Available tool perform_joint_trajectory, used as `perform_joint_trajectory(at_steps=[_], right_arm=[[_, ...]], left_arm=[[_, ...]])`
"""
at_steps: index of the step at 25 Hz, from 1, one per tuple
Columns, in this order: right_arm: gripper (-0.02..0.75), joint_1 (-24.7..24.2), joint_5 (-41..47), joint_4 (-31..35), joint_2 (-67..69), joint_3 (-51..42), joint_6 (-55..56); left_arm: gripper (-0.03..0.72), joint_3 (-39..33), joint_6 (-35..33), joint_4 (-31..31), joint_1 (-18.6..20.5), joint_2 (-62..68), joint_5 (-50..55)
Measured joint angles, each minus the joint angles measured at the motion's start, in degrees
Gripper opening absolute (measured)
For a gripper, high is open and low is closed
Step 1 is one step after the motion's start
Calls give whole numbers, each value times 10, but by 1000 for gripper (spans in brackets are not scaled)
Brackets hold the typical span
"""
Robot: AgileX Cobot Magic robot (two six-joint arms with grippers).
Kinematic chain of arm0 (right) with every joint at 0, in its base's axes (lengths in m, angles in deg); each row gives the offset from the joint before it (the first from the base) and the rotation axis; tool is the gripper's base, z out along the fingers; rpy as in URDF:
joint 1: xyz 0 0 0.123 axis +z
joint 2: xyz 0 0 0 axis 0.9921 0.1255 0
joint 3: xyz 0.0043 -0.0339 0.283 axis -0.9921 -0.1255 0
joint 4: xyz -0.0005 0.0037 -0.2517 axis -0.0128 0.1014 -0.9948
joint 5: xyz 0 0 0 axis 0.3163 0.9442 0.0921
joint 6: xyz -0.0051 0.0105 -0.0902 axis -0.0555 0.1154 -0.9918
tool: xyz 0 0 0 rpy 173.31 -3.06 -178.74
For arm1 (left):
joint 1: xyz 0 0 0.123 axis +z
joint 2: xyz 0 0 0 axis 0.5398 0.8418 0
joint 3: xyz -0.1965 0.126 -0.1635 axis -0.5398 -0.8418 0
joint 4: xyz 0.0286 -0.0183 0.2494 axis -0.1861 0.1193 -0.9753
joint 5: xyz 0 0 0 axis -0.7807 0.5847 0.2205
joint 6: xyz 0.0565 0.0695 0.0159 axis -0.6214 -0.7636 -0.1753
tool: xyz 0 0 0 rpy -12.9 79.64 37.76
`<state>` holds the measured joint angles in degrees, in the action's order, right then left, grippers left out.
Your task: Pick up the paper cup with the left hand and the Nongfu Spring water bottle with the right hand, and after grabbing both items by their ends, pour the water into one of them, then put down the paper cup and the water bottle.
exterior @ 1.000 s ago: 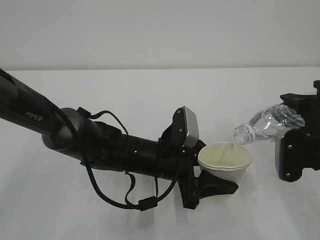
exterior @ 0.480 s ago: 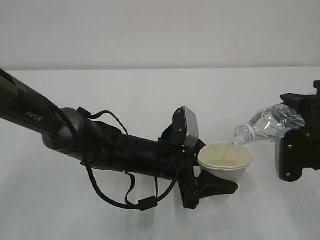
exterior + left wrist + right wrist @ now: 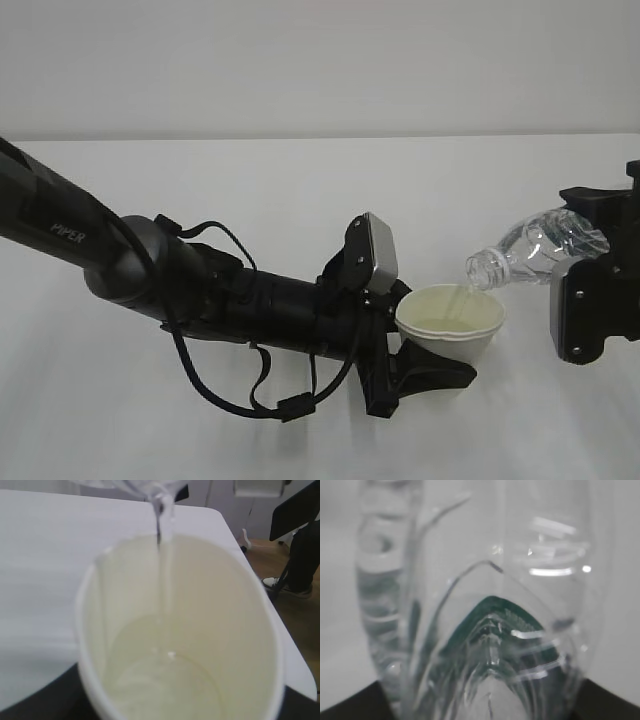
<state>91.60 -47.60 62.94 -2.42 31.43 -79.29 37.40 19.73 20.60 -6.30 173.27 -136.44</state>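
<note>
Pouring: nothing in my pose differs from a second ago; both arms sit as they did, and the thin stream of water [image 3: 160,580] runs on.
Left hand [image 3: 425,365]: my jaws are clamped around the lower part of the paper cup [image 3: 452,335], holding it upright just above the white table [image 3: 300,180].
Right hand [image 3: 585,290]: my fingers grip the Nongfu Spring water bottle [image 3: 530,250] at its base end, tilted neck-down, mouth just over the cup's right rim.
Cup contents: a shallow pool of clear water on the pale yellowish bottom.
Bottle contents: mostly drained; how much is left I cannot tell.
Left wrist view only: the stream dropping into the cup, and the pool.
Right wrist view only: the squeezed, creased bottle wall up close, with a sliver of green label.
Exterior view only: both arms together, cup and bottle side by side.
</note>
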Motion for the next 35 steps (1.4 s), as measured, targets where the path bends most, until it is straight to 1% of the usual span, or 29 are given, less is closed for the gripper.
perform_joint_trajectory(at_steps=[35], right_arm=[[386,0,0,-7,0,0,-5]], left_arm=[[435,0,1,0,0,0,0]])
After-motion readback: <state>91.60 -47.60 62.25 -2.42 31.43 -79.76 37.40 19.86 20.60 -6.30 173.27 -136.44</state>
